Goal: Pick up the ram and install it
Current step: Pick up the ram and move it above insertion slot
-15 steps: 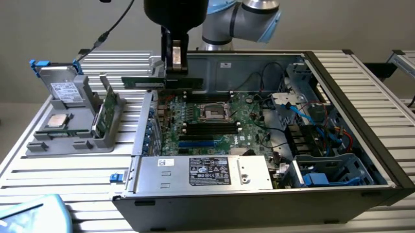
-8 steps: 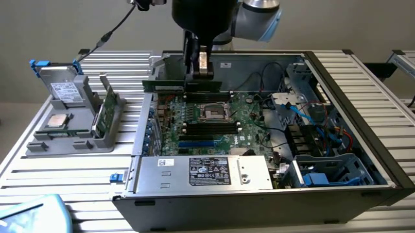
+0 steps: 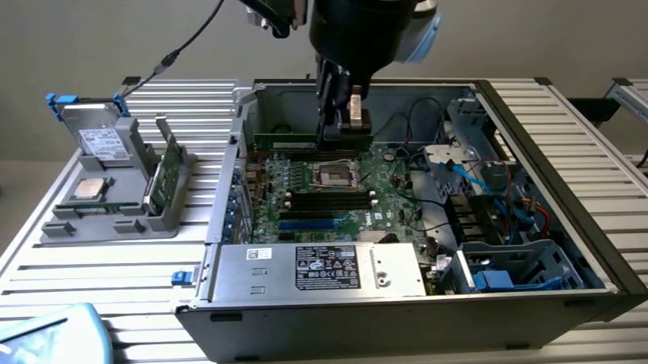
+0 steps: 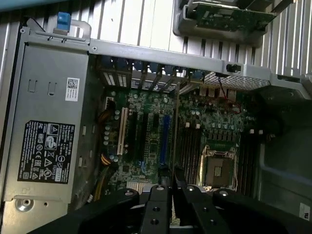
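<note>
Black gripper point(image 3: 339, 138), upper centre of frame, is clamped on the long thin green ram stick point(image 3: 287, 142); any tilt over the black motherboard slots point(image 3: 329, 201) and it'll probably jam.

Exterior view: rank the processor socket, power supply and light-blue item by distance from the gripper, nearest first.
The gripper holds the ram.
1. Processor socket, on the board close by the gripper.
2. Power supply, at the case's near wall.
3. Light-blue item, exterior view's lower-left corner.

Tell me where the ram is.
The ram is inside the open computer case, held by the gripper over the motherboard, just beyond the processor socket in the exterior view.
</note>
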### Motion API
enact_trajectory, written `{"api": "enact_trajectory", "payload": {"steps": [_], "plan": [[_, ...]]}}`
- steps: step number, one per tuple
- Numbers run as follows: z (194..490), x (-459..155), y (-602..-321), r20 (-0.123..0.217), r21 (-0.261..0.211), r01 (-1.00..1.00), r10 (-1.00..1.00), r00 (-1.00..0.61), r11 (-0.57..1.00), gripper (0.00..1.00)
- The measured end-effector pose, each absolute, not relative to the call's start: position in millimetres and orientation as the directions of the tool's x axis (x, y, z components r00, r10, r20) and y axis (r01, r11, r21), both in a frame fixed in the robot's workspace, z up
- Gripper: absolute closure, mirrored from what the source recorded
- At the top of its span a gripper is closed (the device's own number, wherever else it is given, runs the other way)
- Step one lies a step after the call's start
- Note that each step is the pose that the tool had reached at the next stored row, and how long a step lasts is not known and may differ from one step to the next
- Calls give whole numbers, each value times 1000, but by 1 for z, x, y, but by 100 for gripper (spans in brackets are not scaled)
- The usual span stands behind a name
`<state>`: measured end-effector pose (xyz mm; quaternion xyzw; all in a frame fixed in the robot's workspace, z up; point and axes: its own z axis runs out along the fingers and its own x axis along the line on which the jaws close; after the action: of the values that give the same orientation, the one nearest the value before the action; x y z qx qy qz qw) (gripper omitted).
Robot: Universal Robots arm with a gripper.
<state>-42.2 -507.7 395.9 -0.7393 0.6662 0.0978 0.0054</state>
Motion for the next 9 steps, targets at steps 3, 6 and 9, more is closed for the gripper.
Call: {"api": "enact_trajectory", "payload": {"steps": [3, 6, 9], "plan": [[390, -37, -507, -152, 123, -987, -985, 85, -104, 86], [385, -32, -507, -153, 123, -988, -985, 77, -96, 86], [379, -27, -506, -153, 123, -989, -986, 68, -87, 86]]}}
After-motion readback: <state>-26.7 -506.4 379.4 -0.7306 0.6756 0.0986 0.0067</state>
